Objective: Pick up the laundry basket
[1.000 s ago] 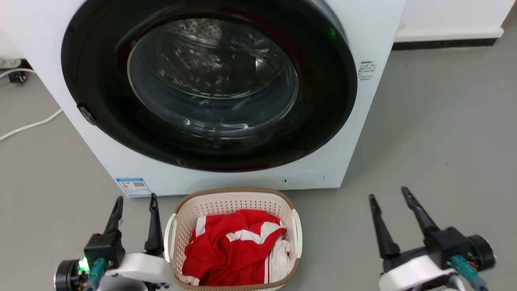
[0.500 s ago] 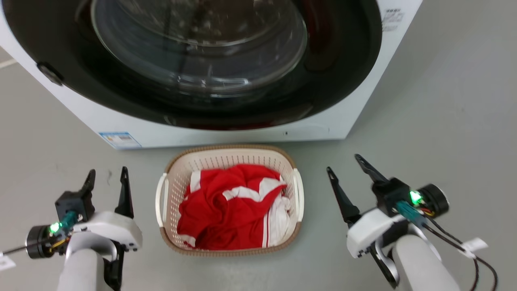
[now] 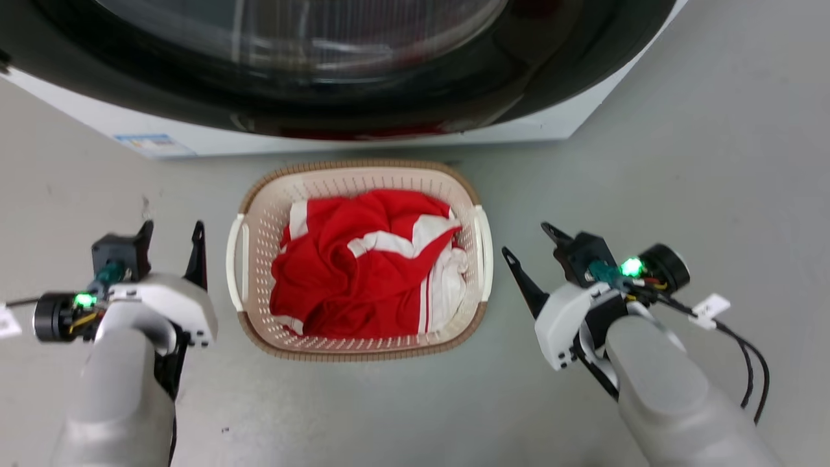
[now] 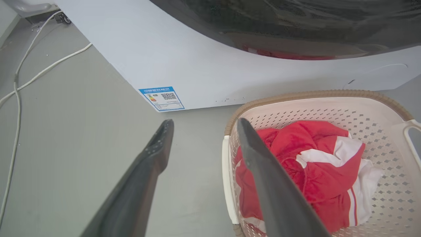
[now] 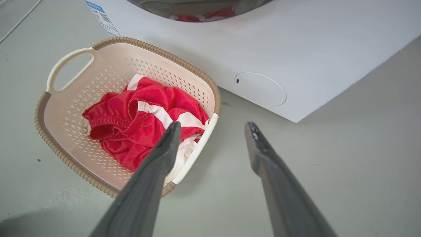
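Left end effector (image 3: 172,228), right end effector (image 3: 526,239) — both spread — flank the laundry basket (image 3: 358,166); red garment (image 3: 337,272) hides its floor (mostly).

Head view looks steeply down; 2 wrist views (low, close) face the laundry basket (image 3: 260,224) all 3 share.

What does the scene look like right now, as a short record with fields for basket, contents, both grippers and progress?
basket: laundry basket on the floor, in front of the washing machine
contents: crumpled red and white garment
left gripper: open, close beside the left handle, holding nothing
right gripper: open, beside the right handle, a gap between them
progress: basket not yet gripped
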{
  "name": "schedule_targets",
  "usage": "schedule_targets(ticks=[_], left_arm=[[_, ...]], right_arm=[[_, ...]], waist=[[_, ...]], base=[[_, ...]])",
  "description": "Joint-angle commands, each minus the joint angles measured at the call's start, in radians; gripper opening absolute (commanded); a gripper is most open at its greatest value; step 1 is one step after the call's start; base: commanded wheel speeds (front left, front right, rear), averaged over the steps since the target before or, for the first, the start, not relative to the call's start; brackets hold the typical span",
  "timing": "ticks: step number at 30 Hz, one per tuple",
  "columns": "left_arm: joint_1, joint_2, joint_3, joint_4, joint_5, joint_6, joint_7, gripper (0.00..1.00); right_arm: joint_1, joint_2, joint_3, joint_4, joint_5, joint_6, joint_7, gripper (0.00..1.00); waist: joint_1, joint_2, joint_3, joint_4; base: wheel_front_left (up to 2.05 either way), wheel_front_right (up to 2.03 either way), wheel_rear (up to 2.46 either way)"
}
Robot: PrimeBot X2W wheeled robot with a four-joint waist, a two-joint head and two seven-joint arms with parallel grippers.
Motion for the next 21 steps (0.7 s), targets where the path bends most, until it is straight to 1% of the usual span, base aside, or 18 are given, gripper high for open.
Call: schedule_targets(ticks=[1, 5, 11, 21], left_arm=[[-0.043, 0.008, -0.017, 0.029, -0.010, -0.001, -0.003, 1.00], [-0.124, 0.014, -0.088, 0.110, -0.042, -0.001, -0.003, 1.00], [-0.220, 0.017, -0.172, 0.207, -0.094, -0.002, -0.003, 1.00], [-0.311, 0.008, -0.255, 0.306, -0.149, -0.002, -0.003, 1.00]], right_arm=[[-0.040, -0.001, 0.019, 0.030, 0.014, -0.001, -0.002, 1.00], [-0.110, 0.000, 0.064, 0.093, 0.049, -0.001, -0.002, 1.00], [-0.178, 0.000, 0.089, 0.168, 0.105, -0.001, -0.002, 1.00], [-0.251, -0.001, 0.144, 0.250, 0.165, -0.001, -0.002, 1.00]], waist=[[-0.0002, 0.0000, 0.055, 0.004], [-0.0002, 0.0000, 0.109, 0.011], [-0.0002, 0.0000, 0.167, 0.029], [-0.0002, 0.0000, 0.246, 0.053]], base=[[0.00, 0.00, 0.00], [0.00, 0.00, 0.00], [0.00, 0.00, 0.00], [0.00, 0.00, 0.00]])
